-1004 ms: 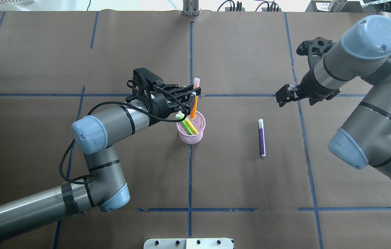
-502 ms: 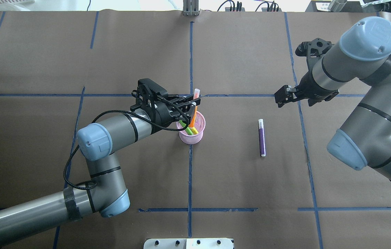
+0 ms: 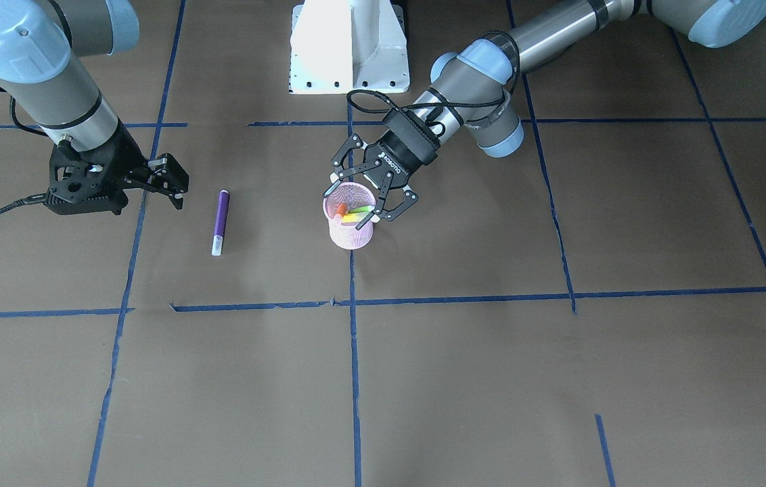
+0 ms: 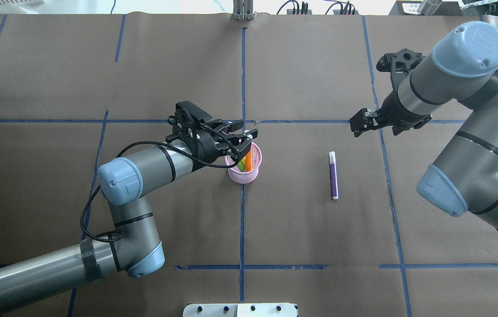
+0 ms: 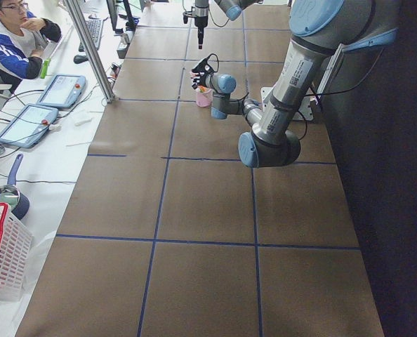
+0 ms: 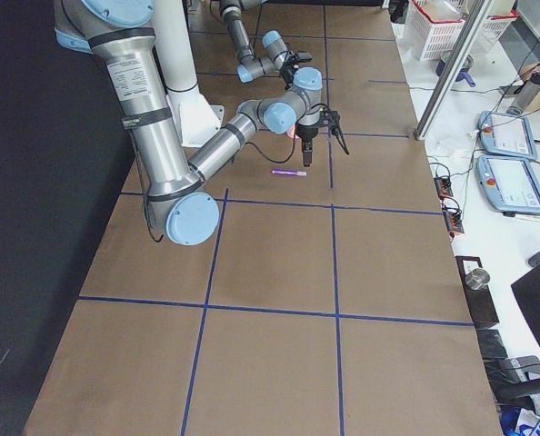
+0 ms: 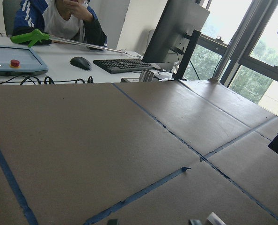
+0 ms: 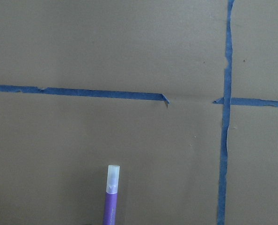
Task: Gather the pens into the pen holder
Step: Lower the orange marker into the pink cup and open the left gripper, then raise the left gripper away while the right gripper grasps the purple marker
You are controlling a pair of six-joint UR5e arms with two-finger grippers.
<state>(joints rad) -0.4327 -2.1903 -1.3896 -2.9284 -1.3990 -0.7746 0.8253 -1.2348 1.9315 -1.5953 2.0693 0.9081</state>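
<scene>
Standing on the operators' side here. Nearest me, the purple pen (image 3: 220, 213) is lying flat on the desk (image 3: 423, 379), at about 9 o'clock from the pen holder (image 3: 350, 235) and well apart from it. The orange pen (image 3: 340, 210) and green pen (image 3: 358, 218) are sitting inside the holder, leaning together. Just behind, the left gripper (image 3: 371, 193) is hanging over the rim with its jaws spread wide, holding nothing, its arm reaching in from 1 o'clock. Further off, at 10 o'clock from the purple pen, the right gripper (image 3: 168, 181) is hovering. It's open.

What's worrying me: those spread jaws are sitting right at the rim, so a sideways pull-out is risking a snag on the mesh and tipping everything. The purple pen is also round, so an off-centre pinch is probably sending it rolling.

The front camera is showing both jaws straddling the holder; overhead, the wrist is covering part of that. The right wrist camera is catching only the purple pen's pale cap end. The left wrist one is missing the holder, just showing desk, a keyboard (image 7: 122, 65) and a person (image 7: 59, 18) beyond.
</scene>
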